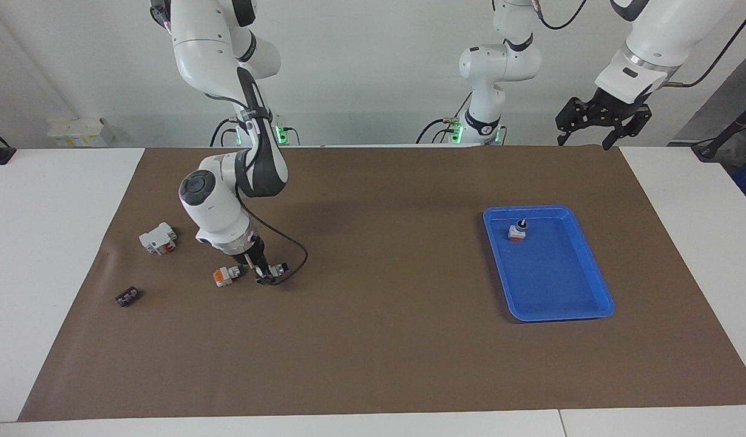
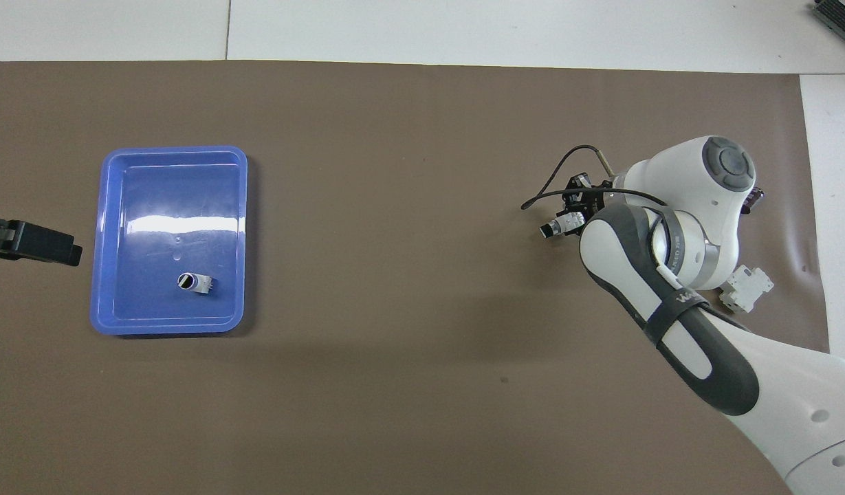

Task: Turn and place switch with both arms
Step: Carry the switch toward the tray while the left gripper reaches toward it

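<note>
R gripper [image 1: 264, 274] down on mat [image 1: 373, 340], clamped on a switch [image 2: 558, 226]. Second switch [image 1: 224, 275] just beside it. L gripper [image 1: 591, 130] wide, waiting up high.

Bright even light, soft shadows; glare streak on tray [image 2: 174, 223] (overhead view); sharp.

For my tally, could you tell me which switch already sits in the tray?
The switch standing knob-up in the blue tray; the rest are outside it.
</note>
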Motion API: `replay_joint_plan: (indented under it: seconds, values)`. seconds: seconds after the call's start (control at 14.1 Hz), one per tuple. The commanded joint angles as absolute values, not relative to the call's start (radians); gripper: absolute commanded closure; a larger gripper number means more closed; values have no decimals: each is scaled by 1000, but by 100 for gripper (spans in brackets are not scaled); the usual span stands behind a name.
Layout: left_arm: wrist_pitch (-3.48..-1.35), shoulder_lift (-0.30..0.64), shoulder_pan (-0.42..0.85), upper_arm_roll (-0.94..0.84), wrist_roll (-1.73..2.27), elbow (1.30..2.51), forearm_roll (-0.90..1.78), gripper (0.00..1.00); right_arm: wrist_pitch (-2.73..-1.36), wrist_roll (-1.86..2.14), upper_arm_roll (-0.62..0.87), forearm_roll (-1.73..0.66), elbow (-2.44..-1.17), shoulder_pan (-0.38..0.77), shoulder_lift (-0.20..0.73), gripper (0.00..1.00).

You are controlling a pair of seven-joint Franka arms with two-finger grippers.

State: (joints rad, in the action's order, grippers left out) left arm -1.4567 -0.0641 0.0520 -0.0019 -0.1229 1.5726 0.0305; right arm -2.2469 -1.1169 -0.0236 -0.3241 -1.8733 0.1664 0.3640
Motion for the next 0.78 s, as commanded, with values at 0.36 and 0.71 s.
replay_joint_plan:
  seconds: [0.36,0.71]
  values:
    - [-1460,-80,75,3,-106,1588,163,0,-1965,-1202,95,-679,-1709,156,285,100]
    - [-1454,-87,77,-2,62,1612,373,0,-1977,-1394,248,-804,-1637,156,282,100]
